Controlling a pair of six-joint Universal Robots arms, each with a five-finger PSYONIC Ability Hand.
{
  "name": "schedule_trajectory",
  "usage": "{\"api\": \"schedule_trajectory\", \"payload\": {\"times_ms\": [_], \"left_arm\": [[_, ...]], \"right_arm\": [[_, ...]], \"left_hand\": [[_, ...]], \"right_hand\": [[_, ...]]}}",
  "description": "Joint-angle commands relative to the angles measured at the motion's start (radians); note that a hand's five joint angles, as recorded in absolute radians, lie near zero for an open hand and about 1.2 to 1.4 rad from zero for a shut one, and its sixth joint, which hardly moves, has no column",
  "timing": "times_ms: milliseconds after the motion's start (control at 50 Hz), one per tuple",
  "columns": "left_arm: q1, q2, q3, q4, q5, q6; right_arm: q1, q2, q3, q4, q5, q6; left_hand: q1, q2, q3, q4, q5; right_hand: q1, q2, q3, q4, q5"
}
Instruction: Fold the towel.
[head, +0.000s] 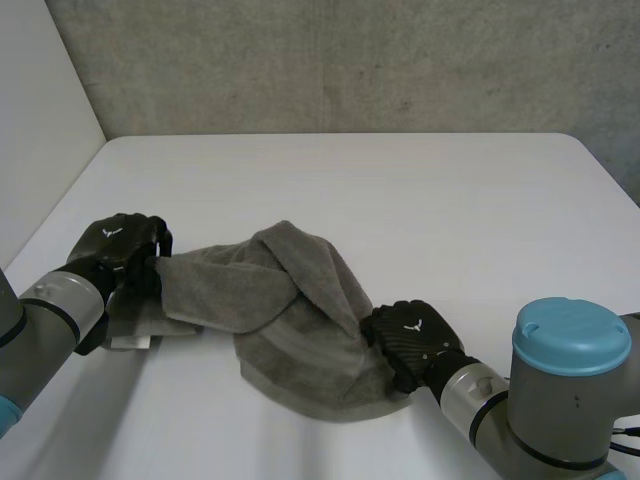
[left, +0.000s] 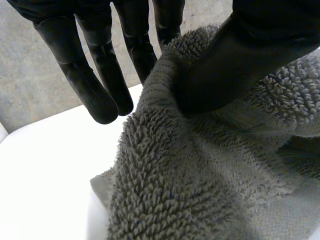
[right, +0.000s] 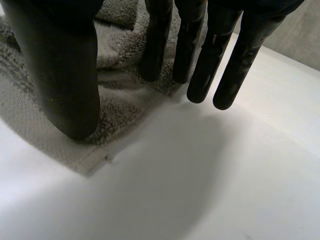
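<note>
A grey terry towel (head: 290, 310) lies crumpled on the white table (head: 400, 190), with one flap thrown over its middle. My left hand (head: 118, 245) is at the towel's left end. In the left wrist view its thumb (left: 240, 60) presses a raised fold of the towel (left: 175, 190) against the fingers (left: 100, 75), so the cloth is pinched. My right hand (head: 410, 335) rests at the towel's near right edge. In the right wrist view its fingers (right: 205, 60) are straight, and its thumb (right: 65, 75) points down at a hemmed corner of the towel (right: 120, 100) lying flat.
A grey wall runs behind the table's far edge, and a white panel stands along its left side. Bare tabletop stretches beyond the towel and to its right.
</note>
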Motion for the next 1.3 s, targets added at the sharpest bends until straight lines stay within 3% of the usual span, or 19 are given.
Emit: {"api": "schedule_trajectory", "payload": {"times_ms": [20,300,320,340,360,380,480,620,740,760,780,800,840,1180,1300], "left_arm": [[0.000,0.001,-0.003,0.001,0.000,0.000],[0.000,0.001,-0.003,0.001,0.000,0.000],[0.000,0.001,-0.003,0.001,0.000,0.000],[0.000,0.001,-0.003,0.001,0.000,0.000],[0.000,0.001,-0.003,0.001,0.000,0.000],[0.000,0.001,-0.003,0.001,0.001,0.000],[0.000,0.002,-0.003,0.001,0.014,0.000],[-0.001,0.008,0.000,-0.005,0.023,-0.003],[-0.003,0.018,-0.001,-0.005,0.023,-0.003],[-0.003,0.018,-0.001,-0.005,0.023,-0.003],[-0.003,0.018,-0.001,-0.005,0.023,-0.003],[-0.003,0.018,-0.001,-0.005,0.023,-0.003],[0.000,0.016,-0.001,-0.005,0.023,-0.003],[0.003,0.016,0.003,-0.005,0.023,-0.002],[0.002,0.016,0.013,-0.005,0.023,-0.002]], "right_arm": [[0.028,0.012,-0.026,-0.005,0.000,0.001],[0.032,0.048,-0.040,-0.002,0.002,-0.007],[0.032,0.046,-0.038,-0.001,0.002,-0.007],[0.032,0.044,-0.040,0.002,0.002,-0.007],[0.032,0.044,-0.040,0.002,0.002,-0.007],[0.029,0.041,-0.041,0.004,0.002,-0.004],[0.023,0.009,-0.035,-0.008,0.000,0.007],[0.020,-0.204,-0.098,-0.005,0.003,0.039],[0.028,-0.169,-0.132,0.044,-0.004,0.090],[0.032,-0.132,-0.132,0.062,-0.003,0.090],[0.032,-0.132,-0.132,0.062,-0.003,0.090],[0.034,-0.102,-0.132,0.073,-0.003,0.084],[0.032,-0.080,-0.130,0.076,-0.006,0.078],[0.089,0.089,-0.185,0.068,0.020,0.090],[0.097,0.127,-0.244,0.068,0.076,0.121]], "left_hand": [[-0.137,-0.179,-0.176,-0.172,-0.368],[-0.137,-0.179,-0.176,-0.172,-0.368],[-0.137,-0.179,-0.176,-0.172,-0.368],[-0.137,-0.179,-0.176,-0.172,-0.368],[-0.137,-0.179,-0.176,-0.172,-0.368],[-0.137,-0.179,-0.176,-0.172,-0.368],[-0.137,-0.179,-0.176,-0.172,-0.368],[-0.137,-0.179,-0.176,-0.172,-0.368],[-0.143,-0.185,-0.182,-0.178,-0.374],[-0.143,-0.185,-0.182,-0.178,-0.374],[-0.143,-0.185,-0.182,-0.178,-0.374],[-0.145,-0.188,-0.185,-0.181,-0.377],[-0.146,-0.188,-0.185,-0.181,-0.377],[-0.163,-0.205,-0.202,-0.199,-0.394],[-0.160,-0.202,-0.199,-0.196,-0.391]], "right_hand": [[0.027,0.040,0.023,0.023,0.019],[0.200,0.213,0.196,0.196,0.192],[0.316,0.329,0.312,0.312,0.308],[0.573,0.586,0.569,0.569,0.565],[0.576,0.589,0.572,0.572,0.568],[0.755,0.768,0.751,0.751,0.747],[0.757,0.770,0.753,0.753,0.749],[0.757,0.770,0.753,0.753,0.749],[0.757,0.770,0.753,0.753,0.749],[0.330,0.343,0.326,0.327,0.322],[0.326,0.339,0.322,0.322,0.318],[0.036,0.049,0.031,0.032,0.027],[-0.011,0.002,-0.015,-0.015,-0.019],[-0.061,-0.048,-0.066,-0.065,-0.069],[0.150,0.163,0.146,0.146,0.142]]}}
